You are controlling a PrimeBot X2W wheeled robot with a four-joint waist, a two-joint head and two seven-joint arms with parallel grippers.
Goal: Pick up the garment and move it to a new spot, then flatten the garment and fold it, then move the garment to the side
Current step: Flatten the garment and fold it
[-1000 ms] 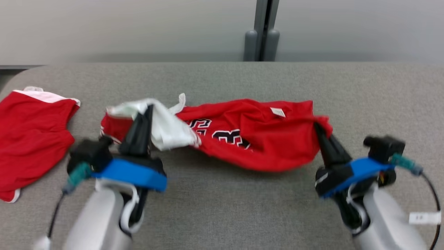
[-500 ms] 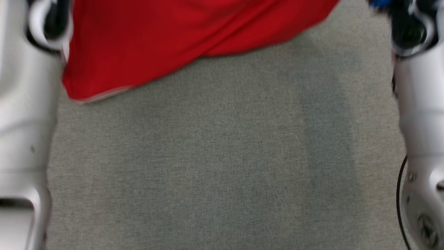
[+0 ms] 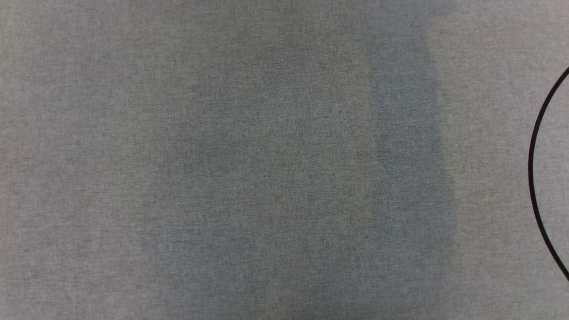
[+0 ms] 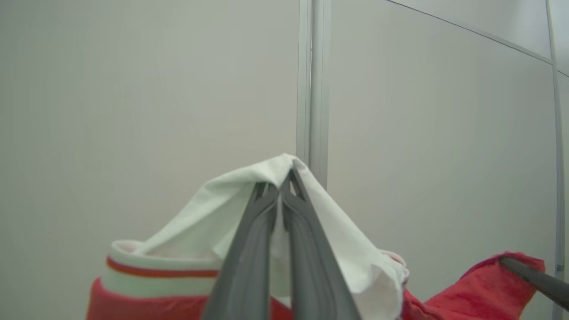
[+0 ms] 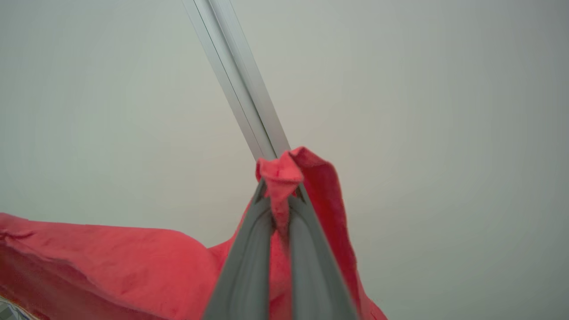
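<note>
Two hands hold the garment (image 5: 111,262) up off the surface, stretched between them in front of a pale wall (image 4: 133,89). The left hand (image 4: 281,189) is pinched tight on a white fold of it. Below its fingers sits a white band (image 4: 155,278) with an orange-red stripe, then red cloth. The right hand (image 5: 280,191) is pinched tight on a bunched red corner. Cloth pokes out past its tips and hangs away toward the left of the right wrist view. In the left wrist view, one dark finger (image 4: 535,279) of the right hand shows at the lower right with red cloth draped over it. A grey metal strip (image 5: 240,75) runs up the wall behind. The head view has the grey fabric bench (image 3: 222,155) with soft shadow bands and a thin black cable (image 3: 530,169) curving at the right edge. Can't tell if any cloth touches the bench.
</note>
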